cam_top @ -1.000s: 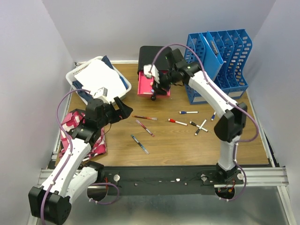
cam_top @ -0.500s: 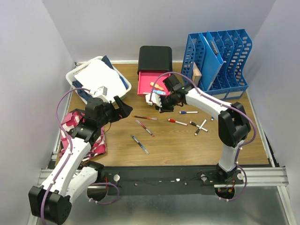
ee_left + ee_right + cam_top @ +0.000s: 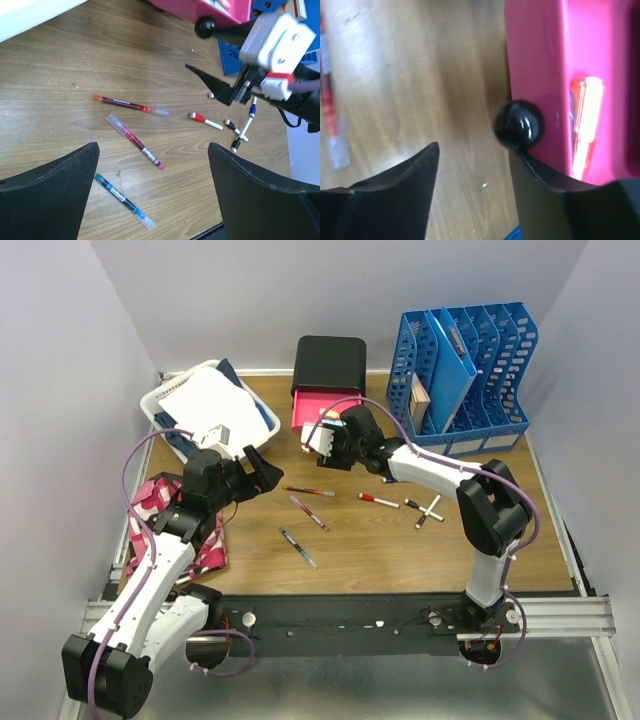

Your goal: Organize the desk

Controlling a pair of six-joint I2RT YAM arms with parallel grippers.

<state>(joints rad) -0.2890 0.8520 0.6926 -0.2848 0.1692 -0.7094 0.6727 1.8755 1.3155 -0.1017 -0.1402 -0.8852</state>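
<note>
Three capped pens, one red (image 3: pixel 127 105), one magenta (image 3: pixel 134 141) and one blue (image 3: pixel 121 196), lie loose at the middle of the desk (image 3: pixel 380 550). Its wood-grain top fills the middle of the overhead view, with the metal rail at 6 o'clock. At 3 o'clock from the pens are a red-capped marker (image 3: pixel 205 120) and two crossed markers (image 3: pixel 239 134).

My right gripper (image 3: pixel 472 150), jaws spread and holding nothing, is nosed up to the black knob (image 3: pixel 518 124) of the pink drawer (image 3: pixel 540 60) at the desk's 12 o'clock. The knob touches the tip of one finger rather than sitting squarely between the two, so I judge a pinch from here could slip off. The drawer stands pulled out of the black drawer unit (image 3: pixel 331 362), and an orange pen (image 3: pixel 585 115) lies inside. It is probably being pushed shut.

My left gripper (image 3: pixel 153 147) hangs wide open and empty at 9 o'clock of the pens. It is tilted down over them, which I read as a ready position for picking one up.

A white basket (image 3: pixel 170 405) of papers sits at 10 o'clock and a blue file rack (image 3: pixel 470 370) at 2 o'clock. A patterned cloth (image 3: pixel 205 550) lies at 8 o'clock, beneath my left arm.
</note>
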